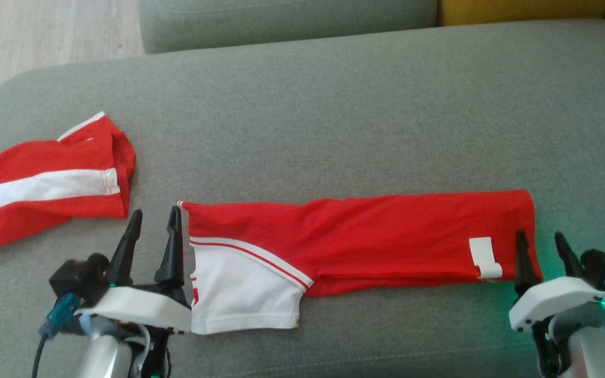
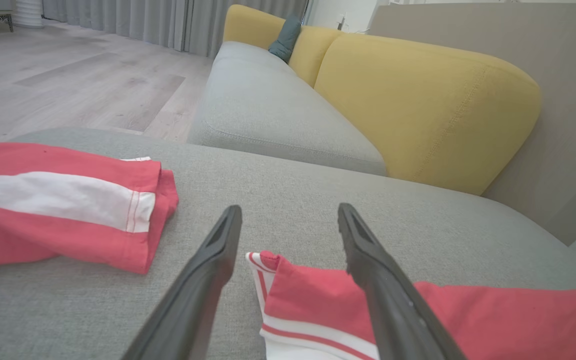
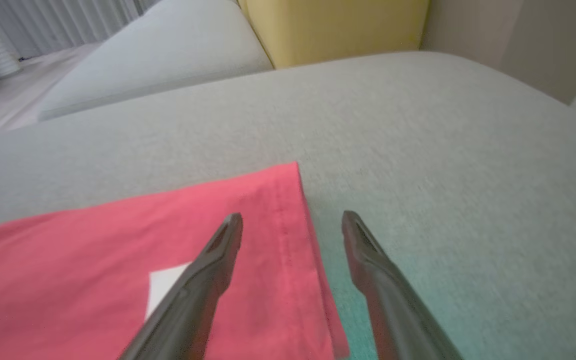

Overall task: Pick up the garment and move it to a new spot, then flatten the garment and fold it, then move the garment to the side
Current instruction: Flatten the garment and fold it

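Observation:
A red garment [image 1: 365, 239] with a white sleeve panel and a white label lies folded into a long strip across the grey cushion [image 1: 334, 115]. My left gripper [image 1: 154, 220] stands open at the strip's left end, one finger over the red-and-white corner [image 2: 318, 310]. At the right end my right gripper [image 1: 540, 239] is open too, its fingers straddling the red hem [image 3: 288, 240]. Neither holds any cloth.
A second red garment with a white stripe [image 1: 45, 186] lies bunched at the cushion's left edge, also seen from the left wrist [image 2: 68, 200]. Behind are another grey seat [image 2: 268, 110], a yellow backrest [image 2: 418, 100] and wooden floor [image 1: 45, 31].

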Controlling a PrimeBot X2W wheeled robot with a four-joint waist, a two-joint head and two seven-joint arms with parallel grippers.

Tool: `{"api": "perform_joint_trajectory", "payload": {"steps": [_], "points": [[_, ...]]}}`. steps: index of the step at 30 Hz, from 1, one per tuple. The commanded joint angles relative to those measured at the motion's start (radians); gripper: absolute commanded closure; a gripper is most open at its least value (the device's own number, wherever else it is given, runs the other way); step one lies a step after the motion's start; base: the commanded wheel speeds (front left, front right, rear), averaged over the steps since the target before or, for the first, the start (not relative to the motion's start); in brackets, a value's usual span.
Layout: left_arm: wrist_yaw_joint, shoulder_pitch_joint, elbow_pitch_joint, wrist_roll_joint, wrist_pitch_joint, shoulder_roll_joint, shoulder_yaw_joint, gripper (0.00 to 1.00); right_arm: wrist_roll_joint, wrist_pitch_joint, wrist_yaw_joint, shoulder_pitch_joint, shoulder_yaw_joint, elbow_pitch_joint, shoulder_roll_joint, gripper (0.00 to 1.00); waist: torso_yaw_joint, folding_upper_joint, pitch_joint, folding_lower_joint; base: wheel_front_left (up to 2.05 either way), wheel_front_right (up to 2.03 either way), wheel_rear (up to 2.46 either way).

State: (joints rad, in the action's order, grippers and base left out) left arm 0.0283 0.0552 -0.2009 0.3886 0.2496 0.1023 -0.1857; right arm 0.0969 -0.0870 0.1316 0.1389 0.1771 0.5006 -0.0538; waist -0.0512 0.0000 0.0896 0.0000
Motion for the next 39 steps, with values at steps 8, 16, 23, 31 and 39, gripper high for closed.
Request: {"api": "perform_joint_trajectory", "payload": {"steps": [8, 16, 23, 31, 39], "points": [[0.03, 0.092, 0.003, -0.034, 0.012, -0.015, 0.069, 0.0, 0.004, 0.031, -0.001, 0.086, -0.012, 0.078, 0.003, 0.0, -0.002, 0.0, 0.032, 0.0, 0.0, 0.0, 0.0], [0.044, 0.105, -0.004, -0.044, 0.012, -0.03, 0.091, 0.0, -0.011, 0.055, -0.001, 0.13, 0.013, 0.166, 0.003, 0.0, 0.004, 0.0, 0.061, 0.0, 0.0, 0.0, 0.0], [0.051, 0.12, -0.002, -0.056, 0.012, -0.035, 0.103, 0.0, 0.037, 0.065, -0.001, 0.153, -0.01, 0.206, 0.003, 0.0, 0.013, 0.0, 0.095, 0.0, 0.0, 0.0, 0.0], [0.06, 0.137, -0.005, -0.066, 0.012, -0.04, 0.117, 0.0, 0.056, 0.058, -0.001, 0.175, 0.012, 0.209, 0.003, 1.0, 0.017, 0.0, 0.12, 0.0, 0.0, 0.0, 0.0], [0.067, 0.135, -0.019, -0.07, 0.012, -0.044, 0.132, 0.0, -0.007, 0.07, -0.001, 0.18, 0.108, 0.173, -0.011, 1.0, 0.02, 0.0, 0.099, 0.0, 0.0, 0.0, 0.0]]}}
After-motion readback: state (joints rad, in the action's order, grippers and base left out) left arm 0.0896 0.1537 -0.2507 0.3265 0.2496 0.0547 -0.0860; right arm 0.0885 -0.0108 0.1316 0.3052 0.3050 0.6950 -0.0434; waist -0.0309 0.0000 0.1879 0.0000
